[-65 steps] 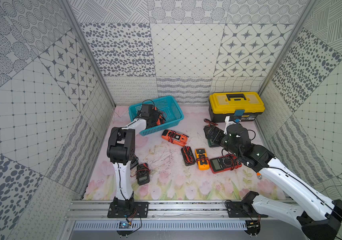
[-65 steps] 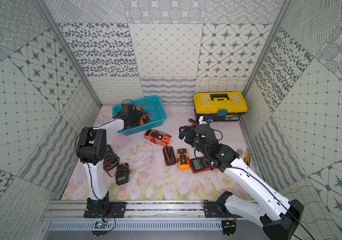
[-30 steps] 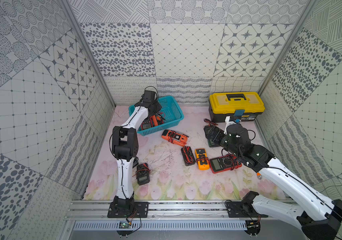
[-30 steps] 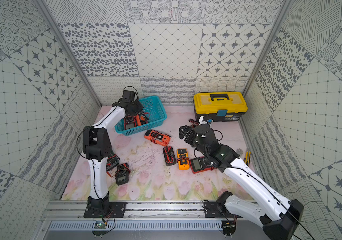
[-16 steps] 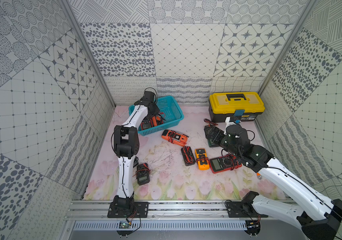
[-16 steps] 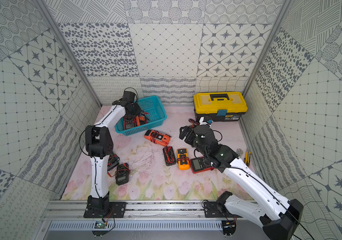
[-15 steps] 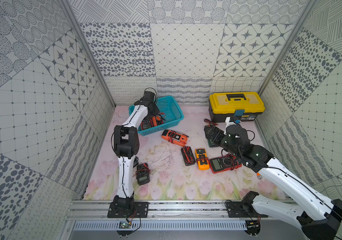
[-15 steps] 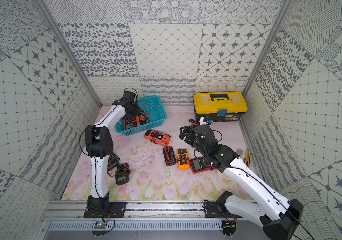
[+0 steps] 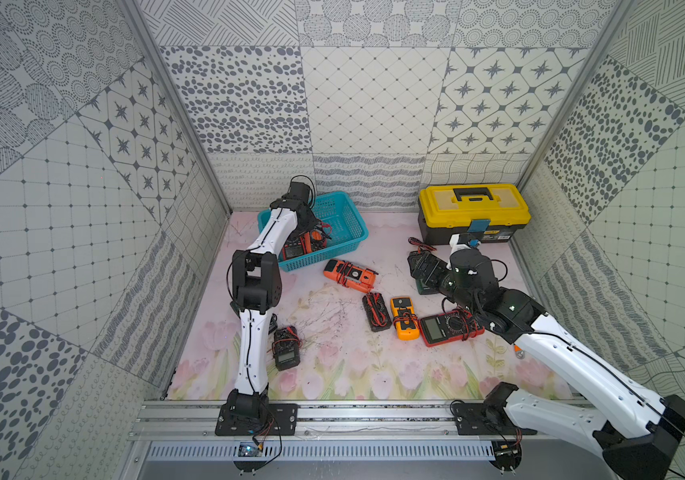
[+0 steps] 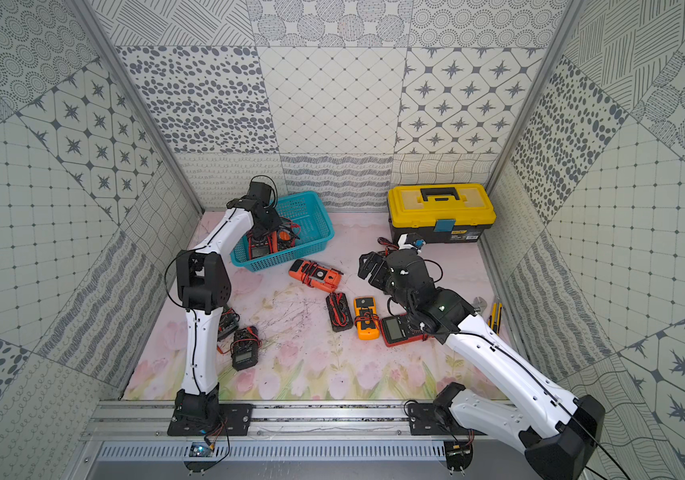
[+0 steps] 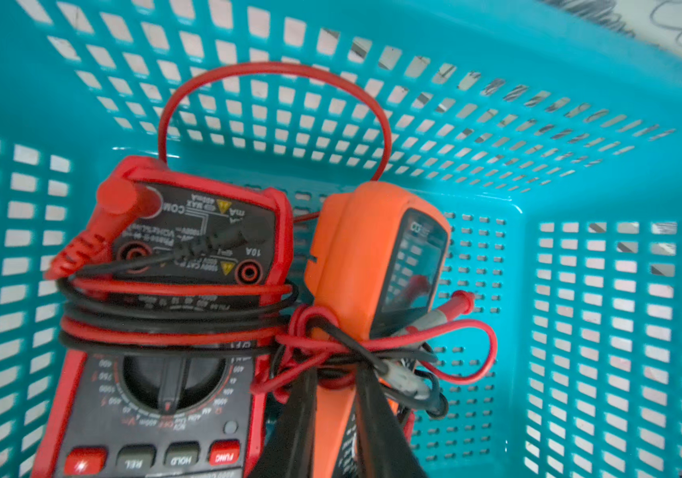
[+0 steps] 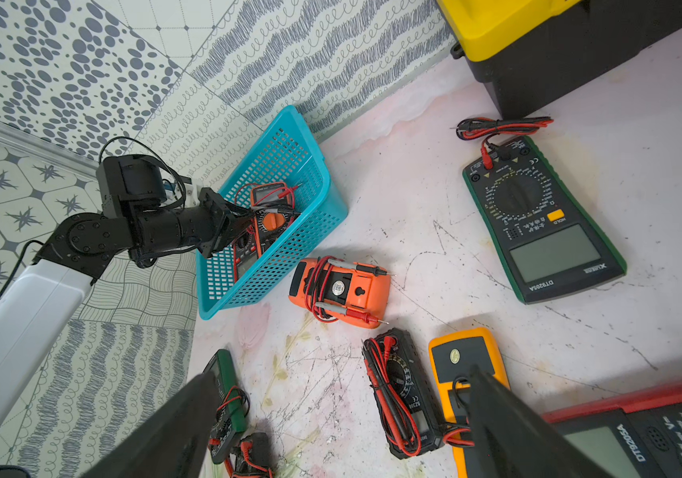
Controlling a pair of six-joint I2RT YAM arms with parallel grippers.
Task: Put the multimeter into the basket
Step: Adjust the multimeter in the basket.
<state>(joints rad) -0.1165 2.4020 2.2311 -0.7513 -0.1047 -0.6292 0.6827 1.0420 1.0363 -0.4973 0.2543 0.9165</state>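
Straightened since two seconds ago, the left arm now comes down over the basket's far corner instead of reaching across its near rim.

In both top views the left gripper [image 9: 309, 227] [image 10: 269, 226] dips inside the turquoise basket [image 9: 343, 216] [image 10: 309, 216], left of centre. The orange multimeter [image 9: 316, 240] [image 10: 284, 237] sits under it, beside a red meter [image 9: 292, 251]. Right of centre, the right gripper [image 9: 424, 266] [image 10: 371, 266] hangs with jaws spread wide, in front of the yellow toolbox [image 9: 474, 205].

The left wrist view shows black fingers [image 11: 294, 422] set narrowly either side of the multimeter, which stands on edge inside the basket with leads knotted round it. They appear to pinch it, though the contact falls at the blurred bottom edge. The red meter lies flat at lower left.

The right wrist view has the right gripper's jaws far apart along the lower edge, nothing between them. The basket sits left of centre, with the multimeter inside.
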